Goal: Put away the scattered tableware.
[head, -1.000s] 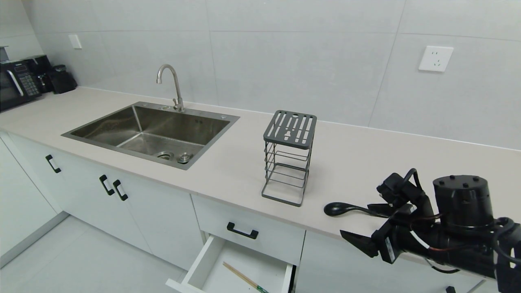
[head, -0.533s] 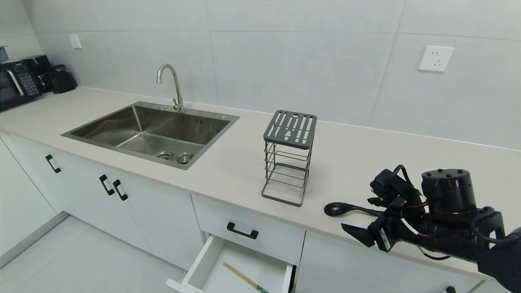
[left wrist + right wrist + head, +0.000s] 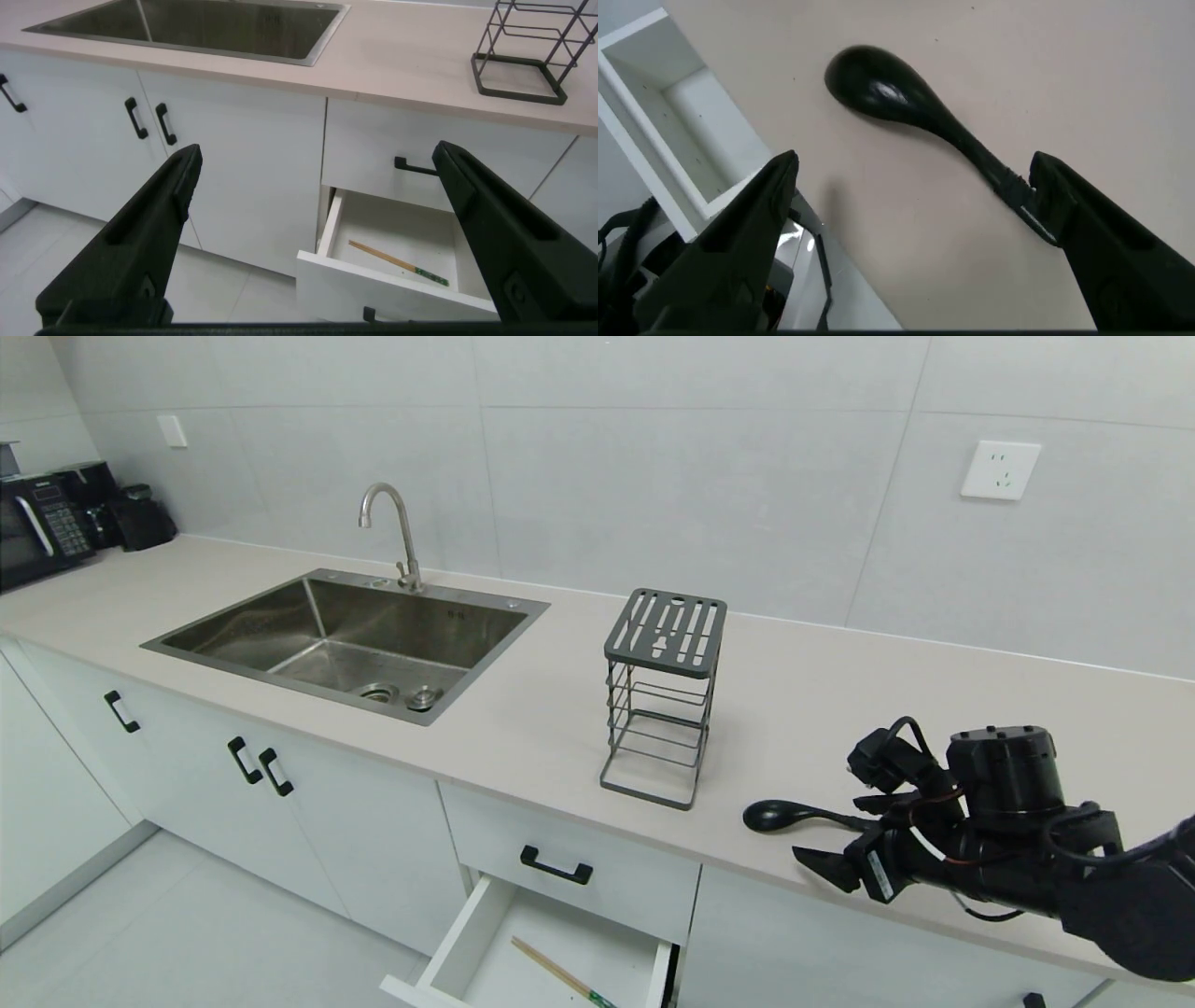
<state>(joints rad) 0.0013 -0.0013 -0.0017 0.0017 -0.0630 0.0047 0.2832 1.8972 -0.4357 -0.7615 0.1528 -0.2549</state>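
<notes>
The right gripper (image 3: 913, 177) had its fingers spread wide astride the black spoon (image 3: 773, 815), ungrasped, on the counter (image 3: 523, 728) just right of the rack (image 3: 663, 700). The left gripper (image 3: 318, 159), fingers equally spread, held nothing.

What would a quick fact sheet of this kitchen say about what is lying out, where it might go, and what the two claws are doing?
lying out: black spoon, flat on the counter, right of the wire rack
drawer: open under the counter, chopsticks inside
right gripper: open, close over the spoon, not holding it
left gripper: open, empty, facing the drawer
</notes>
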